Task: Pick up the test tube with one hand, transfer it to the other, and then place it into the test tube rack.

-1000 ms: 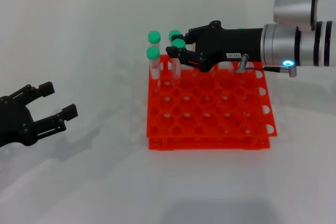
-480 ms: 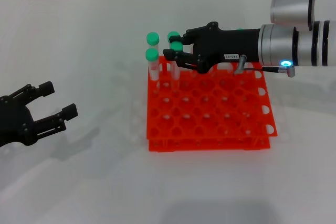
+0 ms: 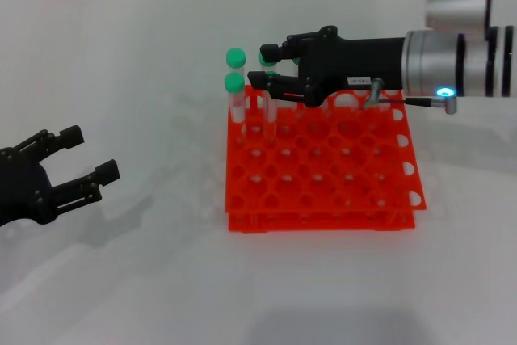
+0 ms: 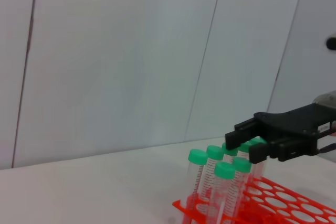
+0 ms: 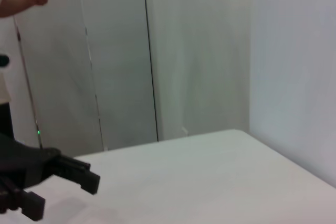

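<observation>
Head view: the right tool (image 3: pixel 266 66) reaches in from the right edge, hanging over the far left corner of the test tube rack (image 3: pixel 323 167), its two black jaws spread apart and level, one above the other in the frame. Between and just behind them, a green cap peeks out, the test tube (image 3: pixel 266 58), upright in a back-row hole, with the jaws beside it and not visibly pinching it. Two more green-capped tubes (image 3: pixel 235 78) stand at the rack's upper left corner, right by the jaw tips, so that corner is crowded.

The rest of the rack's grid, toward the lower right, sits open. The white counter (image 3: pixel 145 62) spreads wide on the left and along the bottom of the frame.

The left tool (image 3: pixel 77 159) waits low at the left edge, jaws parted, holding nothing, well apart from the rack.

Left wrist view: the capped tubes cluster at the rack's near corner under the black jaws.
</observation>
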Motion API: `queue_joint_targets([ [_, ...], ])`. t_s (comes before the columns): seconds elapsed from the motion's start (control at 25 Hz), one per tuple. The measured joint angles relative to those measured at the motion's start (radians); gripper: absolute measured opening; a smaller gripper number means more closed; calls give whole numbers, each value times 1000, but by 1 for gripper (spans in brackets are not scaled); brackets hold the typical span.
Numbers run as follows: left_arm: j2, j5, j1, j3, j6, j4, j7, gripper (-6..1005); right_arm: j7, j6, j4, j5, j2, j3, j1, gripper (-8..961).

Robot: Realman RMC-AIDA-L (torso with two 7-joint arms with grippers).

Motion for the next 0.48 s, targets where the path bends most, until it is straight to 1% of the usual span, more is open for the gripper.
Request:
queue_joint_targets([
  [0.12, 0, -2, 3, 0, 0, 4, 0, 887, 21, -28, -62, 0, -7, 2, -51, 441],
  [0.28, 3, 5, 0, -32, 1, 7, -22, 887, 27, -71, -162, -8, -17, 19, -156, 441],
  [0.4, 7, 18, -6, -48, 3, 2, -30, 888, 20, -127, -186, -24, -27, 46, -209, 440],
  [0.48, 8, 22, -7, -49, 5, 4, -30, 888, 17, -175, -185, -31, -34, 84, -245, 451],
])
